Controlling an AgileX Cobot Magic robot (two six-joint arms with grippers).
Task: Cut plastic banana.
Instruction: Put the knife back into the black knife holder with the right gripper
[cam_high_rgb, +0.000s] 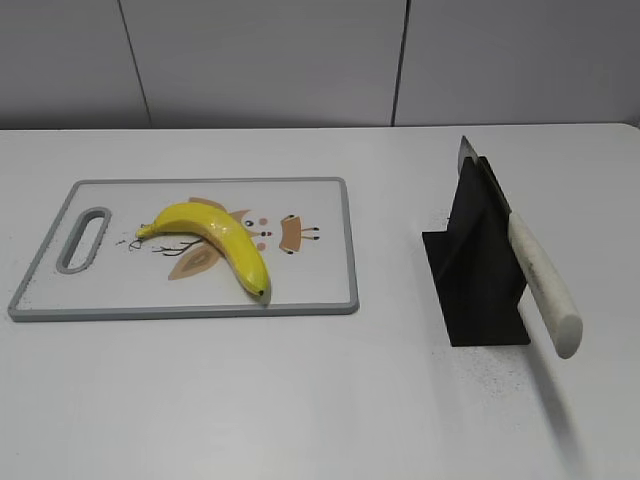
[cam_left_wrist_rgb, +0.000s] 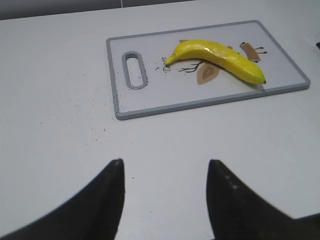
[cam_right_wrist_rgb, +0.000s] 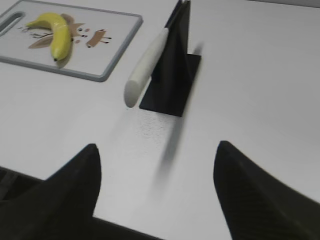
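Observation:
A yellow plastic banana (cam_high_rgb: 215, 238) lies on a white cutting board with a grey rim (cam_high_rgb: 345, 240) at the left of the table. It also shows in the left wrist view (cam_left_wrist_rgb: 220, 59) and the right wrist view (cam_right_wrist_rgb: 54, 31). A knife with a white handle (cam_high_rgb: 542, 284) rests slanted in a black stand (cam_high_rgb: 480, 270), handle toward the front; in the right wrist view the handle (cam_right_wrist_rgb: 146, 65) points at the camera. My left gripper (cam_left_wrist_rgb: 165, 167) is open and empty, well short of the board. My right gripper (cam_right_wrist_rgb: 157, 150) is open and empty, in front of the knife. Neither gripper shows in the exterior view.
The cutting board (cam_left_wrist_rgb: 210, 102) has a handle slot (cam_left_wrist_rgb: 134, 70) at its left end. The black stand (cam_right_wrist_rgb: 172, 75) stands on the white table (cam_high_rgb: 300, 400). A grey wall runs behind the table.

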